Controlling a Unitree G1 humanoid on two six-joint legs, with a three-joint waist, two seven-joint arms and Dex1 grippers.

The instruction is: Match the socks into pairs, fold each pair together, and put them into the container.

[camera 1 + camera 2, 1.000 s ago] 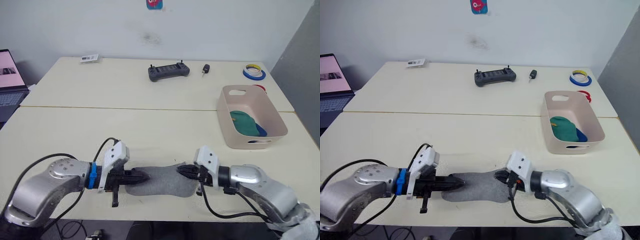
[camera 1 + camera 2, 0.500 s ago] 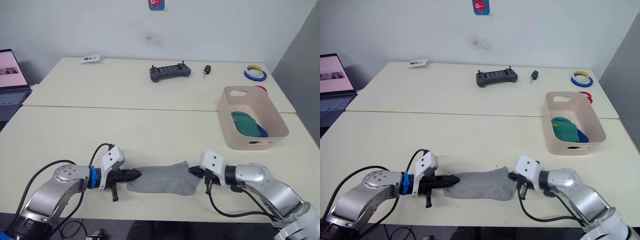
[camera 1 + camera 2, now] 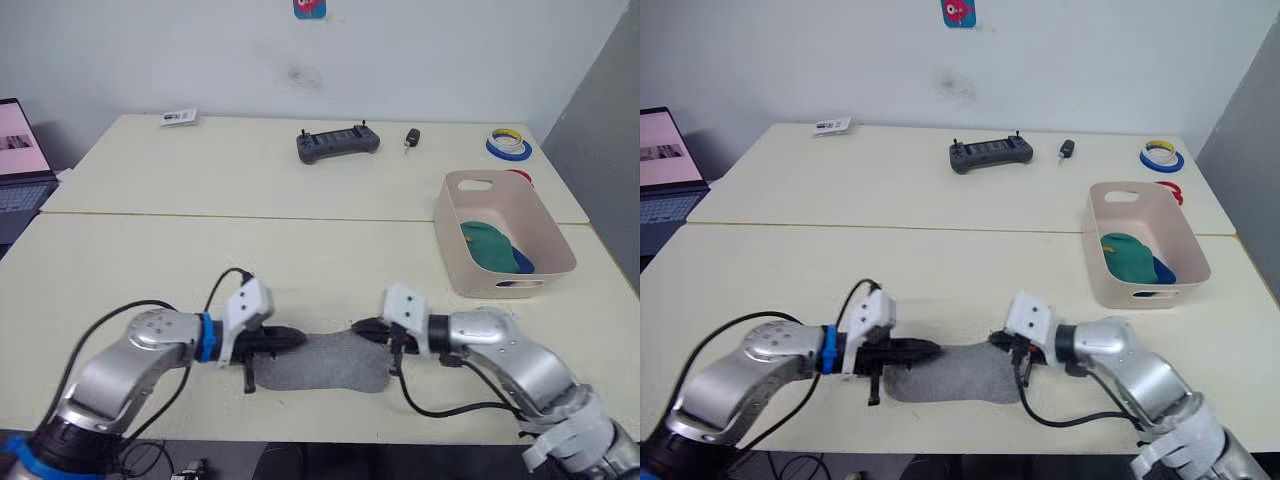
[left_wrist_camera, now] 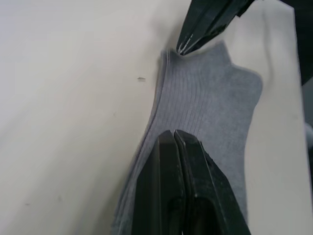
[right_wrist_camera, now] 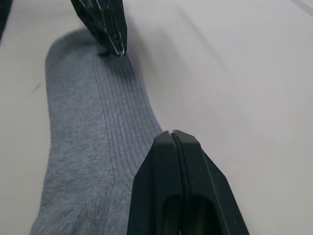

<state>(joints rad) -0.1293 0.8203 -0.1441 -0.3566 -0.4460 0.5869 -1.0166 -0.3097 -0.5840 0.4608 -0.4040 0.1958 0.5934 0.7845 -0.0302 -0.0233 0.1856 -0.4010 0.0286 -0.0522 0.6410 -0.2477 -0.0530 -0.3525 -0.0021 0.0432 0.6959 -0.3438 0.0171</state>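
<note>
Silver arms, black-fingered tools, black cables

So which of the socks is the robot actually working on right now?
The grey one, flat on the near table between both tools. The green sock and blue sock already lie in the pink tub.

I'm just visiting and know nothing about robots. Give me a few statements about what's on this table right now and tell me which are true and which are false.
1. The grey socks lie on the near table between the two grippers. True.
2. The left gripper is wide open. False: its fingers are shut, at the socks' left end.
3. The container holds nothing. False: green and blue socks lie inside it.
4. The right gripper is shut at the socks' right end. True.
5. A black controller lies on the far table. True.
6. The tape rolls sit inside the container. False: they lie on the table beyond it.
</note>
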